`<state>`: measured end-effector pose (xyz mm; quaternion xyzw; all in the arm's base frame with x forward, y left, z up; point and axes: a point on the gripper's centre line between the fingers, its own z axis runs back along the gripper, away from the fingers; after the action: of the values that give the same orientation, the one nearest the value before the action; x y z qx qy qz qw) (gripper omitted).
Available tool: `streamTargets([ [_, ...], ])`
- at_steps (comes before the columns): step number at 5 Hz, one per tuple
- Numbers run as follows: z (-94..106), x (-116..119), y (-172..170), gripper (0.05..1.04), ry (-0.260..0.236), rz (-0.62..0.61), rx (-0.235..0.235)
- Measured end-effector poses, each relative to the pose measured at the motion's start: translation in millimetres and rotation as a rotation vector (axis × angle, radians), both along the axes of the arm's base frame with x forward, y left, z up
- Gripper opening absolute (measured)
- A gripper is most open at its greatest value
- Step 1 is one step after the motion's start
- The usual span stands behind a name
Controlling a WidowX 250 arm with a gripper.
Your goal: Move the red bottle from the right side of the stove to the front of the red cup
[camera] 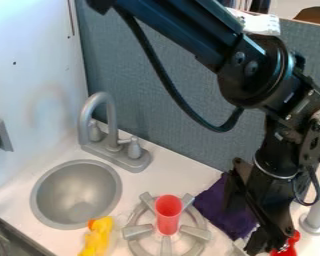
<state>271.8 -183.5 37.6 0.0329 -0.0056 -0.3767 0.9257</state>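
At the lower right, the black gripper [268,244] hangs down low over the counter, just right of a dark purple cloth [219,209]. A red object [289,246] shows right beside the gripper's lower end, partly hidden; whether the two touch I cannot tell. The grey stove burner [138,231] has a red cup [168,215] upright at its middle. A yellow toy duck [98,239] with an orange beak lies left of the burner, near the bottom edge.
A round grey sink [76,195] is set into the white counter at the left, with a grey faucet [109,125] behind it. A grey divider [183,100] stands along the back. At the right edge rises a grey post [316,215].
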Motion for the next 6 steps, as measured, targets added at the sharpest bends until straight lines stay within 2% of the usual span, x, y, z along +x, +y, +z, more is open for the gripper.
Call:
streamTargets([
  [1, -10.3, -2.6, 1.7, 1.003, 0.028, 0.001, 0.019],
  [2, -14.1, 5.7, -2.9, 1.003, 0.036, -0.015, 0.033],
  [3, -15.3, 7.9, -18.9, 1.003, 0.067, -0.099, -0.041],
  [4, -14.7, 17.3, -32.1, 1.003, 0.049, -0.157, -0.091],
  [5, -19.4, 26.4, -39.0, 1.003, 0.059, -0.163, -0.087],
  [6, -27.0, 32.9, -42.1, 1.003, 0.087, -0.151, -0.061],
])
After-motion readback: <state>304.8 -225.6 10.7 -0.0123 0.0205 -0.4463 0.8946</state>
